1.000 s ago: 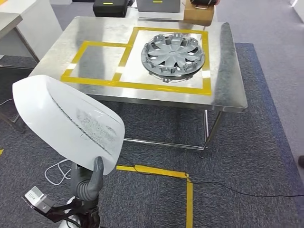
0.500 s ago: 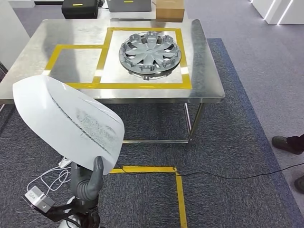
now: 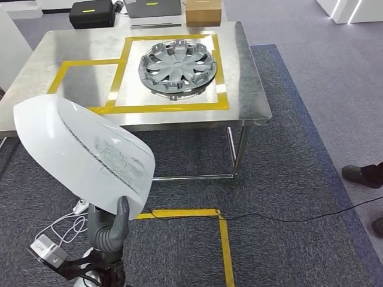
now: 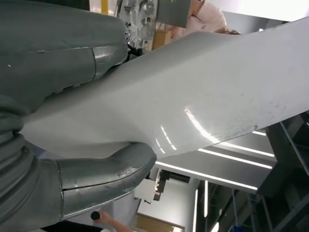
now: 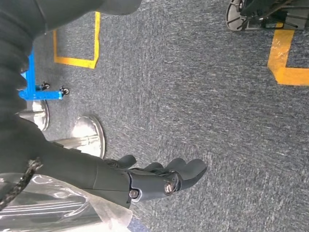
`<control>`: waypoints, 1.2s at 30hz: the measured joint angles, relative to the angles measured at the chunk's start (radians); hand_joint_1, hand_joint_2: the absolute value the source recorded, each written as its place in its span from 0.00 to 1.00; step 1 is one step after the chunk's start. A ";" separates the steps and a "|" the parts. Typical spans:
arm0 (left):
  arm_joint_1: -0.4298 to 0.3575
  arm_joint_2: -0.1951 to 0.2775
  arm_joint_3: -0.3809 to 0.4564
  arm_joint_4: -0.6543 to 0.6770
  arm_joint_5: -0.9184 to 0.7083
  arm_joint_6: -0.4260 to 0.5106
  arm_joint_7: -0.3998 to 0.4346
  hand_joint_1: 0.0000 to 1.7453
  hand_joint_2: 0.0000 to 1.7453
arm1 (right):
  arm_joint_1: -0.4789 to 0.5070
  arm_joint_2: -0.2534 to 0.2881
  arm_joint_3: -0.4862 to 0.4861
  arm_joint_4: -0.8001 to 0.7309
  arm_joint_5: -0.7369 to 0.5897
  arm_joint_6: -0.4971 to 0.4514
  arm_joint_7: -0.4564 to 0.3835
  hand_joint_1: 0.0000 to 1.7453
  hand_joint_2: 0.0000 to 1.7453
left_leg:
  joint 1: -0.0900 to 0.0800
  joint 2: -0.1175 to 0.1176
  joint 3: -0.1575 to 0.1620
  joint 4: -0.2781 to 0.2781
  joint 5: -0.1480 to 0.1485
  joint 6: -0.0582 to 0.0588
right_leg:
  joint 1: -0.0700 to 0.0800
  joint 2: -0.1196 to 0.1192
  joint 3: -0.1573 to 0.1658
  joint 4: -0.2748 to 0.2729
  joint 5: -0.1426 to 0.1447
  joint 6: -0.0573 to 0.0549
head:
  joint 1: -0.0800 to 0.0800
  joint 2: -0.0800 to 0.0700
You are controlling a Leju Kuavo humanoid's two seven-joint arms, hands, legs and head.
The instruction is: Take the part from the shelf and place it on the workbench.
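In the head view the left hand (image 3: 108,230) comes up at about 7 o'clock and grips the lower edge of the white part (image 3: 84,152), a broad curved shell with a grey scuffed patch on its face. The part is held in the air, tilted, its wide end up toward 10 o'clock, over the grey carpet (image 3: 289,197) and in front of the near edge of the table (image 3: 81,78). The steel table fills the 12 o'clock area. Yellow tape (image 3: 158,109) marks two boxes on its top; the right-hand box holds a grey hubcap (image 3: 177,64) lying flat, and the other box is bare metal. Beyond the far edge sit a black case (image 3: 91,13) and a cardboard box (image 3: 203,12). More yellow floor tape (image 3: 223,239) runs at 6 o'clock, with a black cable (image 3: 289,217) crossing the carpet. A person's dark shoe (image 3: 359,174) shows at 3 o'clock.

In the left wrist view the white part (image 4: 189,101) runs across the picture, clamped between the grey thumb (image 4: 105,171) on one face and the fingers (image 4: 65,53) on the other. A person's fingers show at the 6 o'clock edge.

In the right wrist view the right hand (image 5: 160,179) hangs above the carpet (image 5: 189,87), holding nothing, its dark fingers stretched out and slightly apart. Yellow floor tape (image 5: 78,60) lies at 11 o'clock, with a blue wheeled frame (image 5: 38,89) and round metal feet (image 5: 87,135) nearby.
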 joint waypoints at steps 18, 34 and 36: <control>0.013 -0.002 0.009 -0.006 0.012 0.022 -0.001 1.00 1.00 | 0.000 -0.002 0.048 0.000 0.088 -0.014 -0.037 0.00 1.00 | -0.004 0.002 0.081 -0.200 0.074 0.022 | -0.013 -0.005 -0.009 0.028 -0.011 0.050 | 0.008 0.000; 0.016 -0.002 0.017 -0.015 0.018 0.013 0.000 1.00 1.00 | 0.003 -0.001 0.054 0.001 0.038 0.017 -0.178 0.00 1.00 | -0.013 -0.004 0.061 -0.174 0.079 0.028 | 0.002 0.002 0.000 0.009 -0.010 0.009 | -0.004 0.000; 0.017 -0.006 0.019 -0.015 0.019 0.034 0.006 1.00 1.00 | 0.002 -0.001 0.054 0.001 0.055 0.008 -0.146 0.00 1.00 | -0.014 -0.005 0.062 -0.188 0.077 0.029 | 0.002 0.001 -0.004 0.008 -0.007 0.019 | -0.006 0.000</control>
